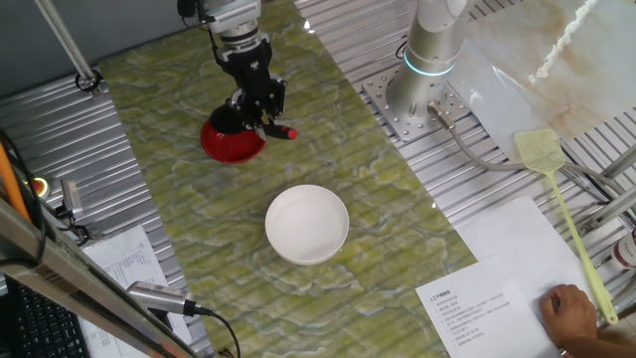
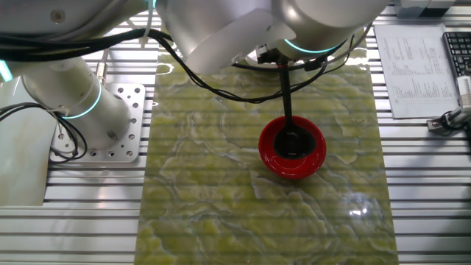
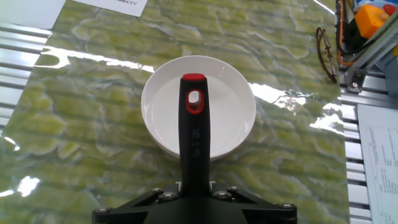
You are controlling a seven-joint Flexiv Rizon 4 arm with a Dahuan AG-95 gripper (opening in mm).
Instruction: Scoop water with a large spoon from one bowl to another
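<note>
My gripper is shut on the handle of the large spoon, a black ladle with a red tip. Its round head sits down inside the red bowl, and the thin handle rises from there to the gripper, which the arm hides in that fixed view. The red bowl lies at the far end of the green mat, with the white bowl nearer the mat's middle. In the hand view the gripper clamps the handle, which lies across the white bowl. The water is too clear to make out.
The arm's base is bolted to the right of the mat. A yellow-green fly swatter lies at the right, with a person's hand on papers near it. Glasses rest by the mat's edge.
</note>
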